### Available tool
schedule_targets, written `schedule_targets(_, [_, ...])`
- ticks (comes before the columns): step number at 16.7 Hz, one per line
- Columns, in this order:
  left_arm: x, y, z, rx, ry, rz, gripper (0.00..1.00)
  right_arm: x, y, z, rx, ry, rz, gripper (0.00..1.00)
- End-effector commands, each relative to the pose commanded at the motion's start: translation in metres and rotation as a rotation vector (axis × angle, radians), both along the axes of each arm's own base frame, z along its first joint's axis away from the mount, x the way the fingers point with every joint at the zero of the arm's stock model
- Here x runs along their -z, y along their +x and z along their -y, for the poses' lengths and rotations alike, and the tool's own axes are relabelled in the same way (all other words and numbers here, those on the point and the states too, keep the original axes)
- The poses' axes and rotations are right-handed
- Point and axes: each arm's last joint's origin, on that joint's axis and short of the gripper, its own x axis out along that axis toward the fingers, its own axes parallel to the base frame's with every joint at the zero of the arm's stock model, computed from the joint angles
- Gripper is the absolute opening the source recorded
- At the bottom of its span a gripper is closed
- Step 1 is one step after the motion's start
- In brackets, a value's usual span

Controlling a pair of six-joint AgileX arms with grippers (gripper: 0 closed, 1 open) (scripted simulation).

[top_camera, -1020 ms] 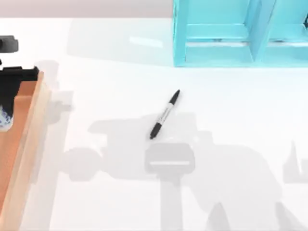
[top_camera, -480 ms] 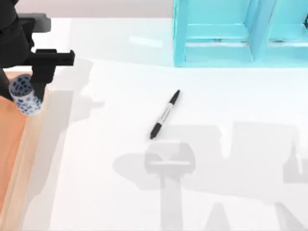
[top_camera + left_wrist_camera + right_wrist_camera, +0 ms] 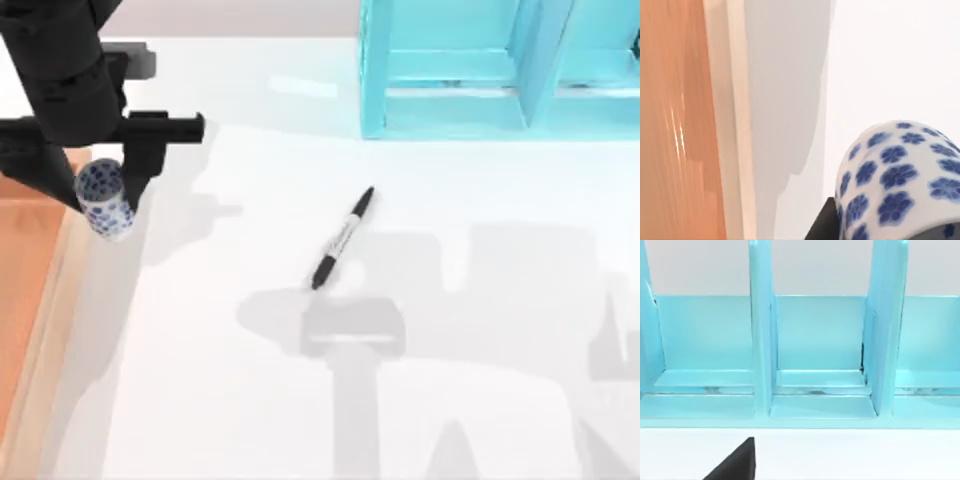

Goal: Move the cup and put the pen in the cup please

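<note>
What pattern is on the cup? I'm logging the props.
White with blue flowers; the cup shows it best in the left wrist view.

Cup (image 3: 103,196) glossy glazed ceramic – tray (image 3: 25,270) smooth wood – table (image 3: 400,400) matt white.

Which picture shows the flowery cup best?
The left wrist view: the cup is close, so its blue flowers are plain. The top view shows it small, held by the left gripper. The right wrist view faces the blue shelf.

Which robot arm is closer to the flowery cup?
Left. Its pincer holds the cup beside the wooden tray. The right arm is off by the blue shelf, far from it.
</note>
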Motion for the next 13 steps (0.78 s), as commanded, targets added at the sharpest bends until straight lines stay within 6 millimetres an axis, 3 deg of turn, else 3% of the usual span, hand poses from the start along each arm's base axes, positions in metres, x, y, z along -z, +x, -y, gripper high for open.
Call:
schedule_targets(6, [0.049, 0.026, 0.041, 0.004, -0.002, 0.006, 0.00, 0.000, 0.000, 0.000, 0.000, 0.000, 0.000, 1.00])
schedule_targets(13, [0.057, 0.028, 0.046, 0.002, -0.002, 0.008, 0.00, 0.000, 0.000, 0.000, 0.000, 0.000, 0.000, 1.00])
